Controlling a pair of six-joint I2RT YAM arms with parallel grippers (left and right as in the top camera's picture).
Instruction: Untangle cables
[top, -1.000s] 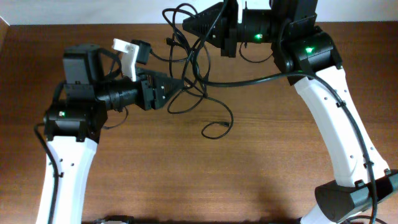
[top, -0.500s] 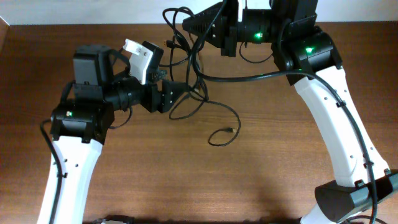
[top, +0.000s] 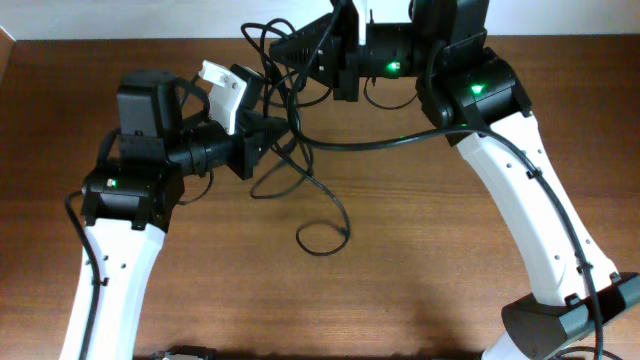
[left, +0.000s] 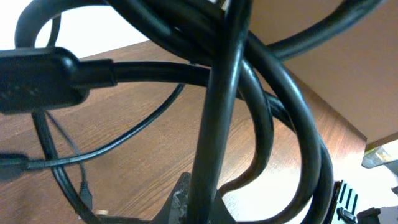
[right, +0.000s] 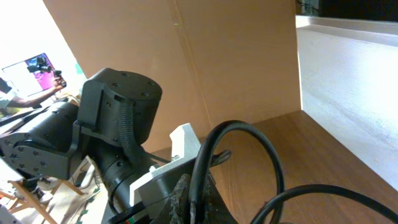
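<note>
The black cables (top: 297, 100) hang in a tangle between my two grippers over the brown table (top: 420, 260). One strand drops to a loose loop (top: 345, 232) lying on the wood. My left gripper (top: 284, 130) points right and is shut on a cable strand at the tangle's lower side. In the left wrist view that strand (left: 217, 124) rises from between the jaws of the left gripper (left: 205, 210), and a black plug (left: 37, 81) shows at the left. My right gripper (top: 282, 45) points left at the back and is shut on another strand (right: 205, 155) that arcs up from the right gripper (right: 194, 202).
A thicker black wire (top: 400, 137) runs from the right arm toward the tangle. The left arm's wrist (right: 118, 124) sits close in front of the right gripper. The table's back edge (top: 560, 38) meets a white wall.
My left gripper has shut on a strand. The right gripper shifted left with its cable. The loose loop on the table slid left and toward the front.
</note>
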